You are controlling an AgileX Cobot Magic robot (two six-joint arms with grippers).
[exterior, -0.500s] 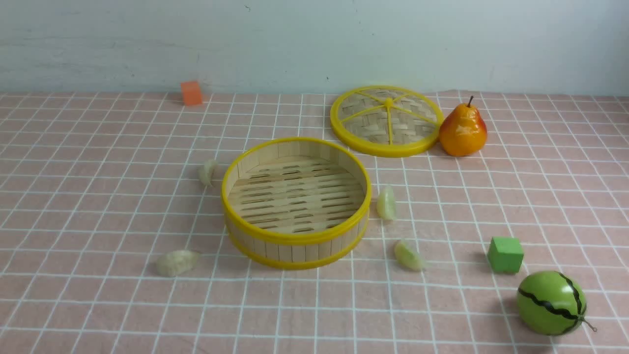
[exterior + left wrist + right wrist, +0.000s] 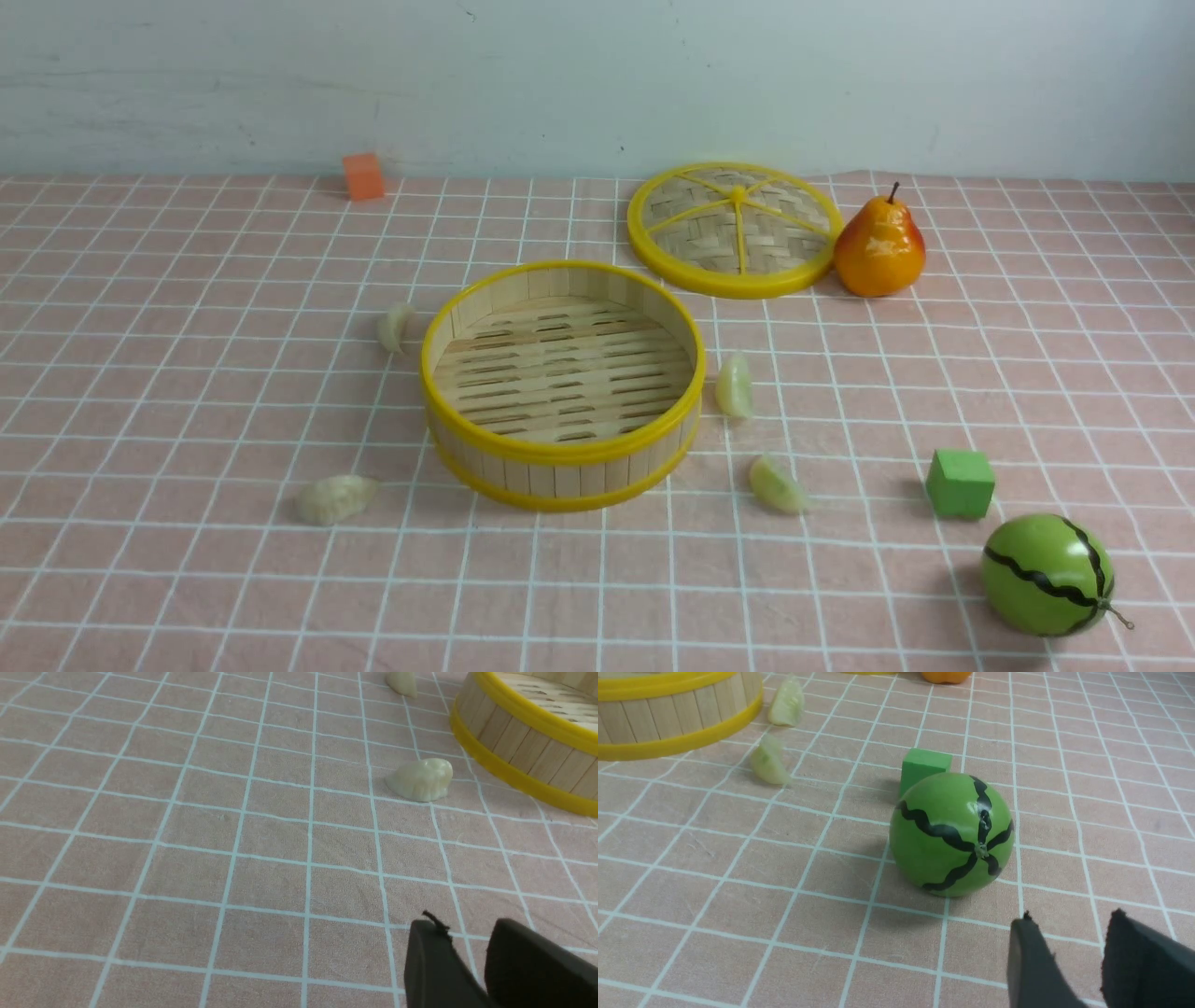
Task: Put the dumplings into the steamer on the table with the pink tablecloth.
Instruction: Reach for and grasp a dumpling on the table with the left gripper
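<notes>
**Pink-clothed table (image 2: 140, 597), bare steamer (image 2: 560, 453), four dumplings waiting outside**

All four dumplings are lying on the pink tablecloth (image 2: 187, 392) outside the steamer, whose slatted floor is showing bare. Two cream ones are sitting to the steamer's left: the far cream dumpling (image 2: 395, 327) near its far-left wall, and the near cream dumpling (image 2: 336, 497) off its near-left side. Two yellow-green ones are resting to its right, one (image 2: 735, 385) just beside the wall and one (image 2: 777, 485) nearer the robot.

The left claw (image 2: 465, 933) is hanging released, jaws partly apart and gripping nothing, and the right claw (image 2: 1069, 926) is doing likewise.

The near cream dumpling is lying ahead of the left claw with only bare cloth between them, its long axis running roughly left to right. A toy watermelon (image 2: 952, 835) is sitting between the right claw and the yellow-green pair, so the left arm is looking better placed to begin.
</notes>
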